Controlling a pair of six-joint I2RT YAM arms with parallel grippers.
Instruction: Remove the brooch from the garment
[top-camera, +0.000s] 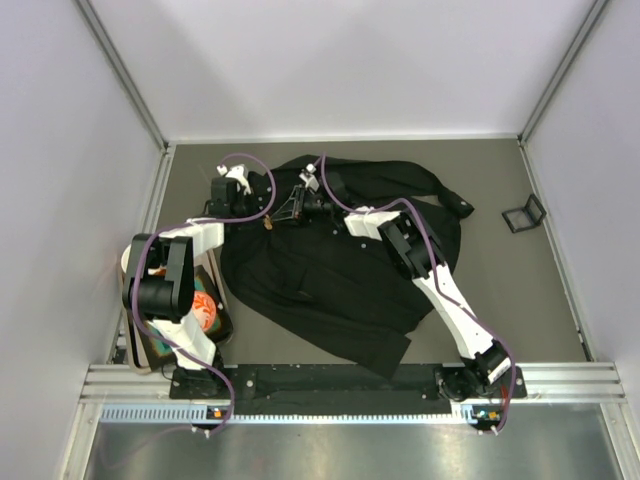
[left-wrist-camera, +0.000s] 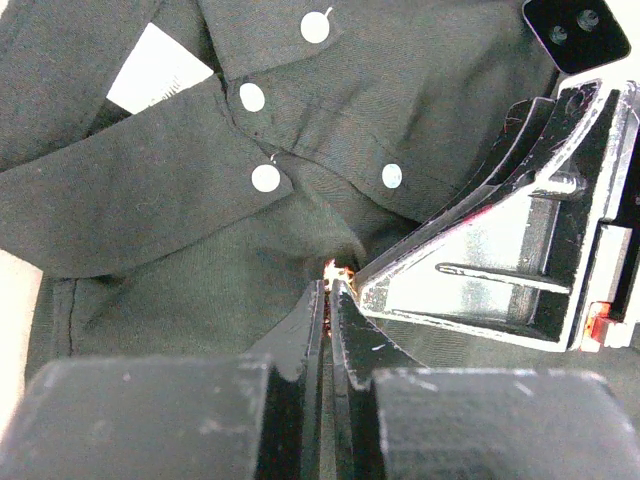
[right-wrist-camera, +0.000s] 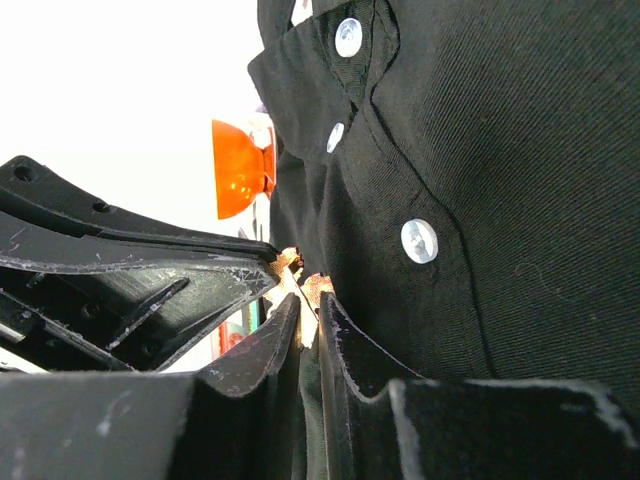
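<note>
The black garment (top-camera: 340, 270) lies spread on the table. It fills most of the left wrist view (left-wrist-camera: 200, 200) and the right part of the right wrist view (right-wrist-camera: 500, 200), showing pale buttons. The tiny red-orange brooch (top-camera: 268, 224) sits near the collar. My left gripper (top-camera: 259, 217) comes from the left and its jaws are closed on the brooch (left-wrist-camera: 338, 270), with red showing in the slit. My right gripper (top-camera: 279, 219) comes from the right and is closed on the brooch (right-wrist-camera: 312, 288) with a fold of fabric. The two sets of fingertips meet at the pin, and most of it is hidden.
A round orange disc (top-camera: 205, 310) lies in a box at the table's left edge beside the left arm, and it shows as an orange shape in the right wrist view (right-wrist-camera: 240, 170). A small black stand (top-camera: 524, 215) is at the right. A white label (left-wrist-camera: 155, 70) sits inside the collar.
</note>
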